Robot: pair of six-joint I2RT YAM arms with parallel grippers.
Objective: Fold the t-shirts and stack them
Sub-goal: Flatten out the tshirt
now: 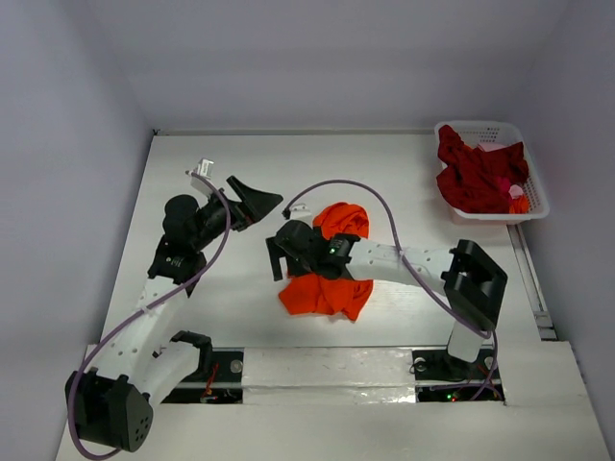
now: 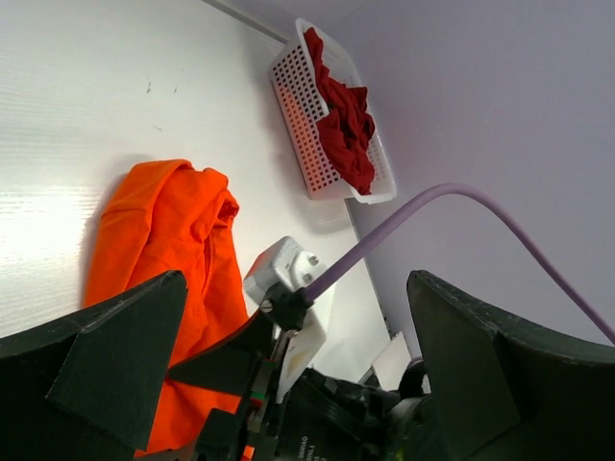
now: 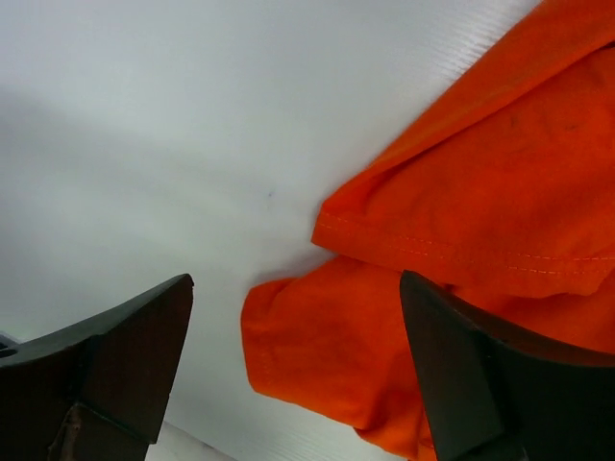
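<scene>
Overhead, centre of table (image 1: 216, 307): orange t-shirt (image 1: 325, 290), crumpled, with the right arm lying across it. Right gripper (image 1: 280, 257) is at its left edge; left gripper (image 1: 259, 206) is near, off the cloth. Crimson t-shirt (image 1: 476, 178) heaped in white basket (image 1: 534, 200), far right corner.
Left wrist: jaws released, wide apart, orange cloth beyond.
Right wrist: jaws released, wide apart; shirt hem shows between them, ungrasped.

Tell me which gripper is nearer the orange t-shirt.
Right. The right gripper hangs open at the edge of the orange t-shirt, one finger over the cloth; the left gripper is apart from it, over the table.
</scene>
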